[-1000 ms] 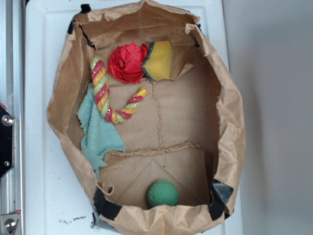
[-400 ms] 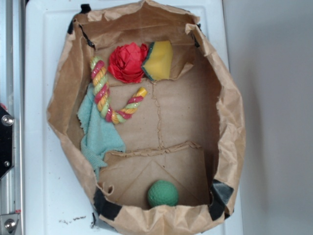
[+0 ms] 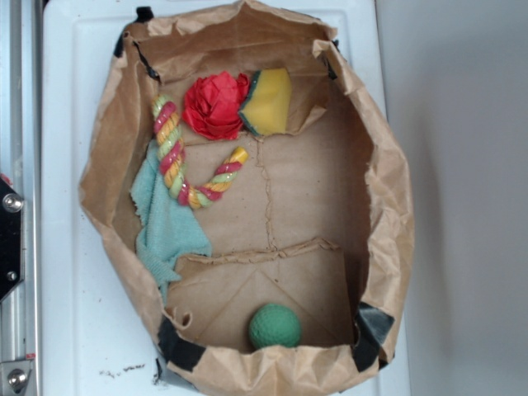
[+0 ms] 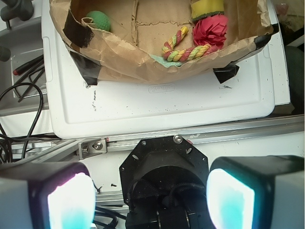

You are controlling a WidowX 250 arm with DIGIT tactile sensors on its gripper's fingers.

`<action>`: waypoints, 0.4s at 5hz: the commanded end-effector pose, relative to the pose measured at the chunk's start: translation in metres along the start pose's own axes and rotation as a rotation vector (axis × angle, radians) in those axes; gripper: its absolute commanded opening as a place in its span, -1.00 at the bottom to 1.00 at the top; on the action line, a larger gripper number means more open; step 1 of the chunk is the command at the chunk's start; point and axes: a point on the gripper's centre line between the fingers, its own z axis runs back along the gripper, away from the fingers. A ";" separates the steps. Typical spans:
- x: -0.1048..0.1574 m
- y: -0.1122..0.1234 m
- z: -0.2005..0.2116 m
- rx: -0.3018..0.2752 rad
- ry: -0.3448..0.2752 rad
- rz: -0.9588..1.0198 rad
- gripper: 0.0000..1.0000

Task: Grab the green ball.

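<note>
Your gripper (image 4: 150,195) sat well back from the work, outside the paper bag (image 3: 388,206) altogether. In the wrist view its two fingers (image 4: 62,198) stood wide apart at the bottom of the frame, with nothing between them, so you held nothing.

The green ball (image 3: 275,326) lay on the bag's cardboard floor, tucked into the corner by a taped edge and touching or nearly touching the bag wall beside it. The wrist view showed it in the far left corner (image 4: 98,20), only its edge screened by a curl of paper. I judge it had settled there because the floor folds toward that corner, though the frames cannot prove it.

Everything else was crowded at the opposite end: the red fabric flower (image 3: 214,105) pressed against the yellow sponge (image 3: 268,101), the braided rope toy (image 3: 186,161) curving below them, and the pale teal cloth (image 3: 169,223) slumped along the side wall partly under the rope. That left the ball well apart from the clutter, which should have helped you.

The bag rested on a white tray (image 3: 74,247) on the bench, its walls standing high and slanting inward. The grab had not begun. You would have needed to come over the rim and descend steeply; the near wall left little room for one finger behind the ball, and a glancing touch could have rolled it.
</note>
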 end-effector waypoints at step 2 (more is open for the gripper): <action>0.053 -0.001 0.010 -0.038 -0.041 0.078 1.00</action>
